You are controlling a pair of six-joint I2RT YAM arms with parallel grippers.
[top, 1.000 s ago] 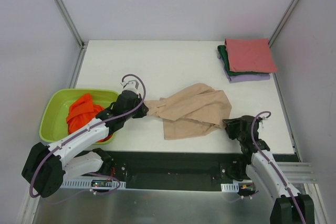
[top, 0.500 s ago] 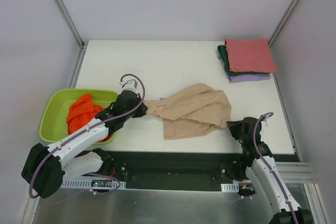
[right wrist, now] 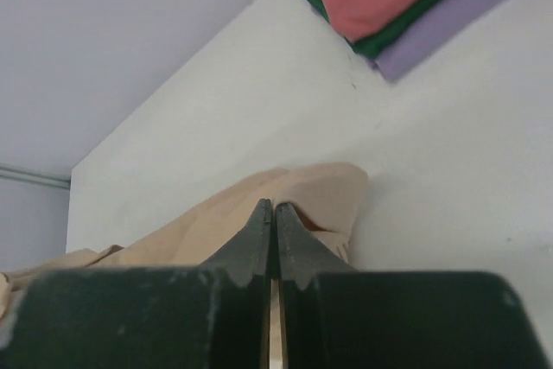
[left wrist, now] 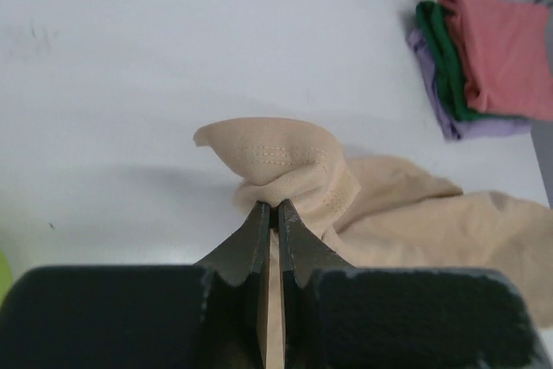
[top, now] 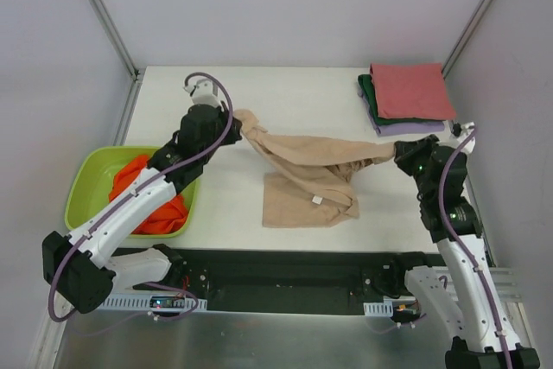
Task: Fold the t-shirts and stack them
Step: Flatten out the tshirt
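White tabletop (top: 285,92), matte and smooth, sits between pale grey walls. A beige shirt (top: 311,181) of soft, limp cloth is stretched across the middle of it, its long axis running left to right. The upper edge is pulled into a narrow, twisted band between the two arms. The rest sags down onto the table as a rumpled, roughly square flap towards the near edge, with a small white label (top: 317,200) showing on it.

The left gripper (top: 232,118) is closed tight on the shirt's left end. In the left wrist view a stitched hem curls up in a rounded fold just past the dark fingertips. The right gripper (top: 399,155) is clamped on the right end, where a smooth rounded lobe of cloth bulges out beyond its tips in the right wrist view.

At the far right corner lies a neat pile of folded rectangles. A pinkish-red shirt (top: 410,90) is on top, with a dark green shirt (top: 366,92) under it and a lavender shirt (top: 410,128) at the bottom.

On the left, near the front edge, a lime-green plastic basin (top: 86,181) with rounded corners holds a crumpled orange shirt (top: 138,192).
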